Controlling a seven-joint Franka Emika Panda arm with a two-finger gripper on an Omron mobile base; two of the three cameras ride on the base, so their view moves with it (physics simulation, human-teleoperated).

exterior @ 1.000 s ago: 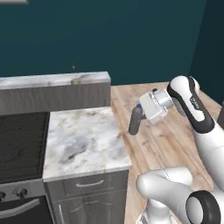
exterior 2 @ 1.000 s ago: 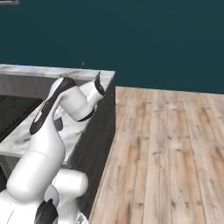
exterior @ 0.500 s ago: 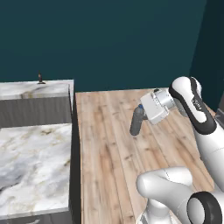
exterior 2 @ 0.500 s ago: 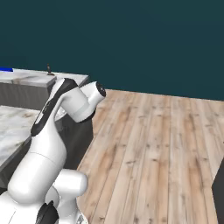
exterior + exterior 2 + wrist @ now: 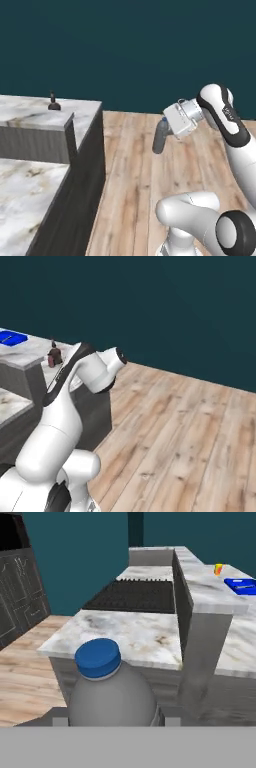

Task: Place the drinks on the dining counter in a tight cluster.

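Observation:
My gripper (image 5: 163, 133) is shut on the slim grey water bottle (image 5: 160, 136), held upright in the air above the wooden floor, right of the counter block. In the hand view the water bottle (image 5: 111, 694) with its blue cap rises close up between the jaws. The squat dark brown bottle (image 5: 53, 103) stands on the dining counter (image 5: 84, 113), far to the left of my gripper. From the right base view, the brown bottle (image 5: 54, 355) shows its red label, on the dining counter (image 5: 30, 351) behind my arm.
A lower marble worktop (image 5: 25, 187) lies in front of the grey ledge (image 5: 35, 140). The hand view shows the black stove (image 5: 132, 596), a blue flat object (image 5: 241, 585) and a yellow-orange cup (image 5: 218, 569) on the dining counter. Wooden floor (image 5: 130, 190) spreads to the right.
The whole picture has shifted as the base drove, so the counter slid left and the stove left the base views. The water bottle stays in my gripper, held the same way.

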